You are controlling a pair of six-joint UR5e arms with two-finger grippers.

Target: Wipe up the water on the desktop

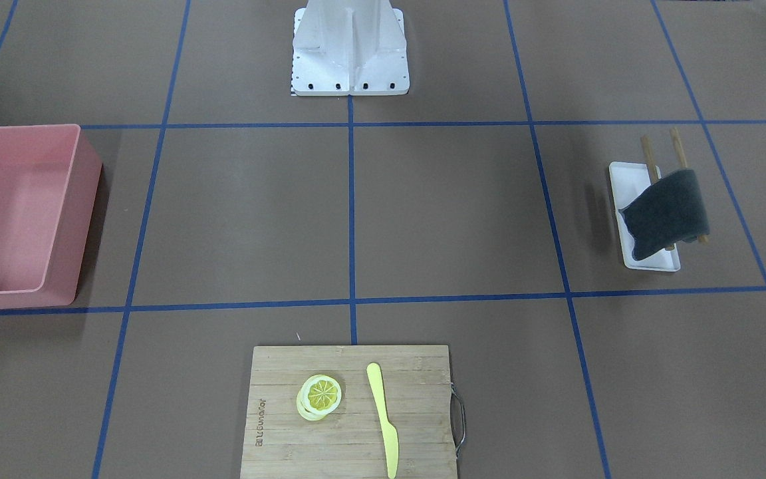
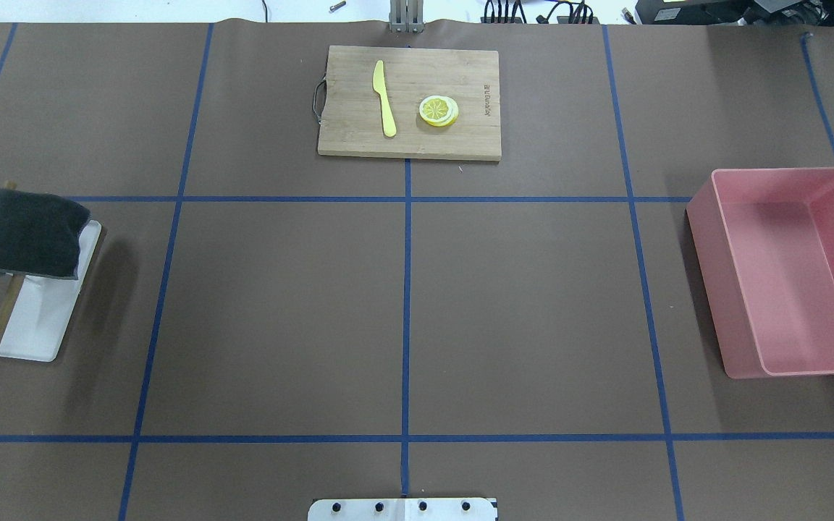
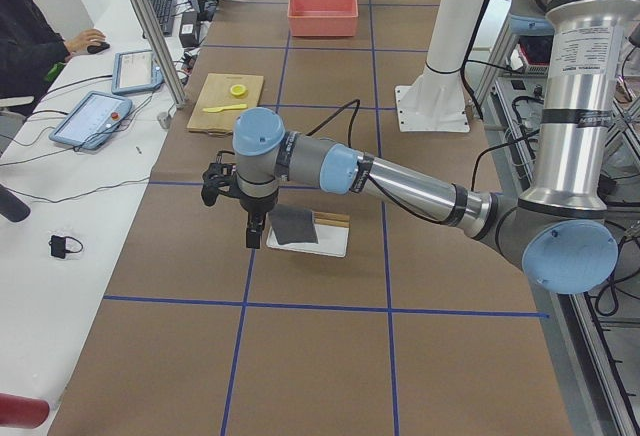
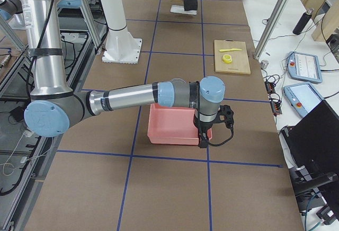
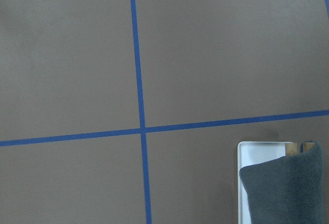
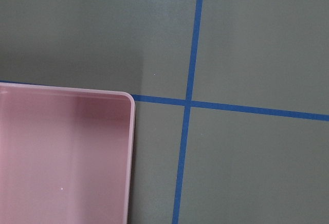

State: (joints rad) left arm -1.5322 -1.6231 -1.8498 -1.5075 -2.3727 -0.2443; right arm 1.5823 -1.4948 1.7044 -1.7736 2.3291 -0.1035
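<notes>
Wiping has not begun, by our reading. The flat matte brown bench (image 2: pixel 279 311) crossed by thin blue tape lines shows no water we can make out in any view. The dark grey wiping cloth (image 2: pixel 26 235) is at the middle left of the overhead view, draped over two wooden rails (image 2: pixel 1 318) above a white rectangular tray (image 2: pixel 37 325).

Fetching the cloth, wiping and returning it all remain. The bench's long axis runs left to right across the overhead view. The cloth's wider side lies roughly the same way, while its tray slants from upper right to lower left.

In the left side view the left end effector (image 3: pixel 252 234) points down just beside the tray. The right end effector (image 4: pixel 203 140) hangs at the pink plastic tub (image 2: pixel 721 289). We cannot tell whether either is released or clenched.
</notes>
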